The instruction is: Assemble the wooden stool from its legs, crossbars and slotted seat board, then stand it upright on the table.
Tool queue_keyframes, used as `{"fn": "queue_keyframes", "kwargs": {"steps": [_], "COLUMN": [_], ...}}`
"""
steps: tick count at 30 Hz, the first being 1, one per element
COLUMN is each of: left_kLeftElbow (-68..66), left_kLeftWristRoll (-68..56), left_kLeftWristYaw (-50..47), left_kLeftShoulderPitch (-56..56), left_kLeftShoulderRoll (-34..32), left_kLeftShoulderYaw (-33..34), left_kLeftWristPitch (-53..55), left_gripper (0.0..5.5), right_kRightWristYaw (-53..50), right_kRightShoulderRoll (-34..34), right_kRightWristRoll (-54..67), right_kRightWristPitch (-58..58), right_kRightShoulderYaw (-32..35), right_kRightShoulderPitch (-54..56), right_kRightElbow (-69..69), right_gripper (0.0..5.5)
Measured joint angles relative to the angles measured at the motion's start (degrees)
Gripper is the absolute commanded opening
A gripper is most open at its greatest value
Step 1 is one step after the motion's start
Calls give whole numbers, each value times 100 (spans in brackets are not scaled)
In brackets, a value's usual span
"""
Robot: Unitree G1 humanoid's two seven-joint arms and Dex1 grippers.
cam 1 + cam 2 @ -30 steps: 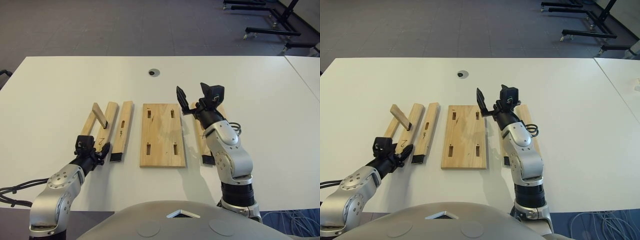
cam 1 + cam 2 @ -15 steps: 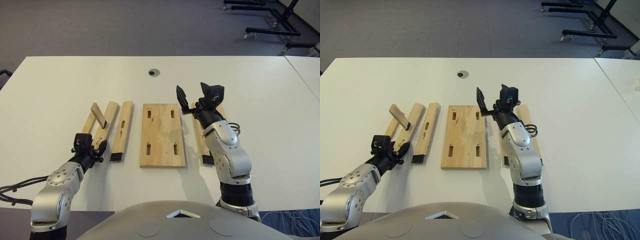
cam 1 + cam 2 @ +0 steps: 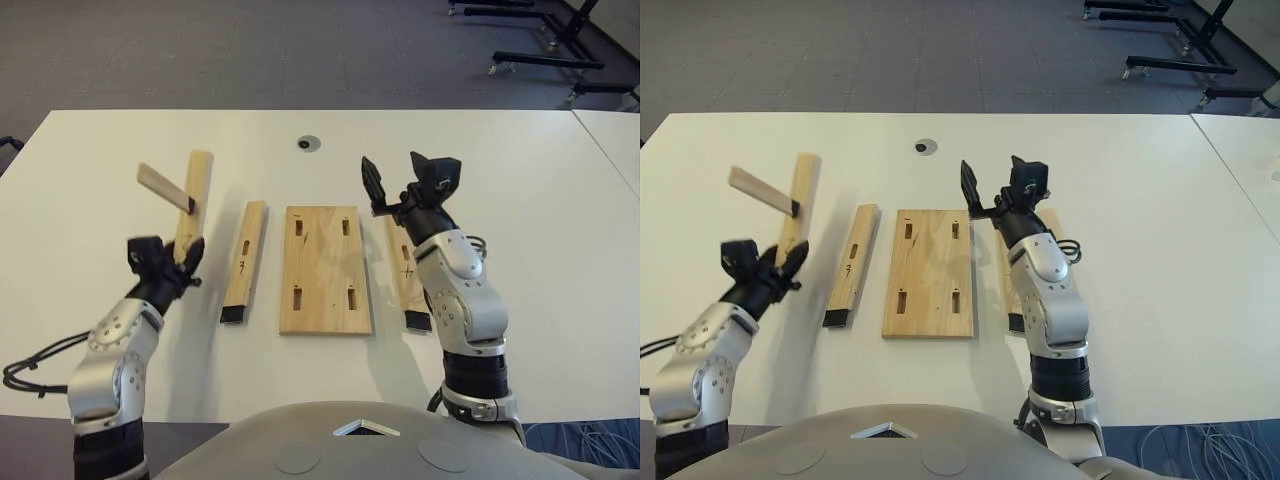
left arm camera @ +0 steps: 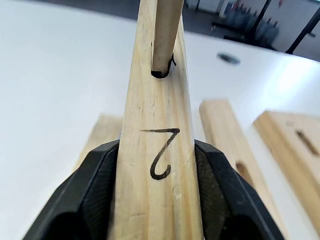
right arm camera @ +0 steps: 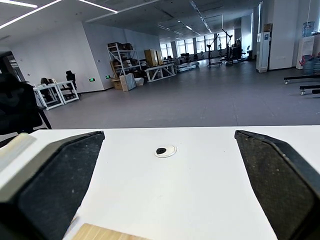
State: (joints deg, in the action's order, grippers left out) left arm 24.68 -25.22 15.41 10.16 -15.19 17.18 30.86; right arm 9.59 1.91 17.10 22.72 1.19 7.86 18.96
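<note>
Clenched low by the left pincer (image 3: 165,262) above the worktop (image 3: 520,160), the leg (image 3: 192,195) could be twisted loose by its jutting crossbar's (image 3: 163,187) weight, while the right pincer (image 3: 403,180) is held agape.

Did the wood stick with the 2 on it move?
Yes. The left gripper has lifted the leg off the table, up and farther left of the seat board.

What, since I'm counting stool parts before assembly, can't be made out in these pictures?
- Lower end of the numbered leg: left wrist view, cut off by the picture's bottom edge.
- Beneath it, a wooden piece: same view, mostly hidden by that leg.
- Eye views: the right-hand leg lies partly under the right arm; piece count there unclear.
</note>
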Motion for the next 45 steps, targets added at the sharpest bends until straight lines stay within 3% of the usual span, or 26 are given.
{"fn": "queue_keyframes", "kwargs": {"steps": [5, 9, 13, 21, 33, 45], "left_kLeftElbow": [151, 184, 68, -42, 172, 138], "left_kLeftWristRoll": [-2458, -4034, -4805, -5060, -4547, -4520], "left_kLeftWristYaw": [601, 1368, 1879, 2561, 2815, 2985], "left_kLeftShoulderPitch": [-1157, -1361, -1420, -1442, -1096, -811], "left_kLeftShoulderRoll": [15, 41, -43, -534, -676, -593], "left_kLeftShoulderYaw": [532, 131, -269, -457, -950, -1046], "left_kLeftWristPitch": [334, 983, 1407, 1611, 1498, 1376], "left_gripper": [204, 204, 204, 204, 204, 204], "right_kRightWristYaw": [1142, 2085, 2528, 2957, 2793, 2631], "right_kRightShoulderRoll": [127, 192, 187, 129, -118, -127], "right_kRightWristRoll": [2390, 4648, 5500, 5716, 5311, 5592], "right_kRightWristPitch": [926, 1788, 1983, 2013, 1802, 1913], "right_kRightShoulderYaw": [706, 1035, 1094, 909, 507, 555], "right_kRightShoulderPitch": [619, 1203, 1461, 1650, 1936, 1906], "right_kRightElbow": [-38, -171, -629, -909, -1052, -900], "right_gripper": [480, 480, 480, 480, 480, 261]}}
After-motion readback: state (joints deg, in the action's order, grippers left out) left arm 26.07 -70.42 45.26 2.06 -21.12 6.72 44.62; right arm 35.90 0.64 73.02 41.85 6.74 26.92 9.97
